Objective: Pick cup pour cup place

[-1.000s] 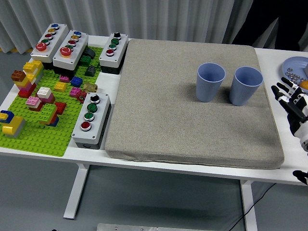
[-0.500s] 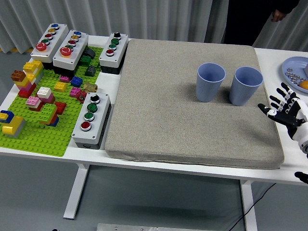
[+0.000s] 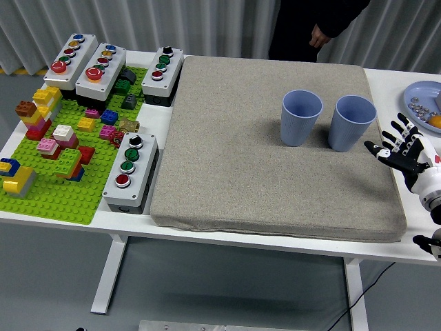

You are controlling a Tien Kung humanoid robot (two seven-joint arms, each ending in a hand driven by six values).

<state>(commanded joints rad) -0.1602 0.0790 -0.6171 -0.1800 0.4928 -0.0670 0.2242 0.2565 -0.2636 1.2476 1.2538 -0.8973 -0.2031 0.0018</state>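
Two light blue cups stand upright side by side on the grey mat [image 3: 275, 152]: the left cup [image 3: 301, 117] and the right cup [image 3: 352, 123]. My right hand [image 3: 398, 147] hovers at the mat's right edge, just right of and slightly below the right cup, its fingers spread and holding nothing. It does not touch the cup. The left arm is out of sight.
A green baseplate with toy bricks [image 3: 55, 148] and several grey button boxes [image 3: 131, 172] fill the table's left side. A blue plate [image 3: 424, 100] with small items sits at the far right. A person [image 3: 313, 27] in dark clothes stands behind the table.
My right hand has moved left and slightly down toward the right cup. The person has stepped leftward along the far side. The cups have not moved.
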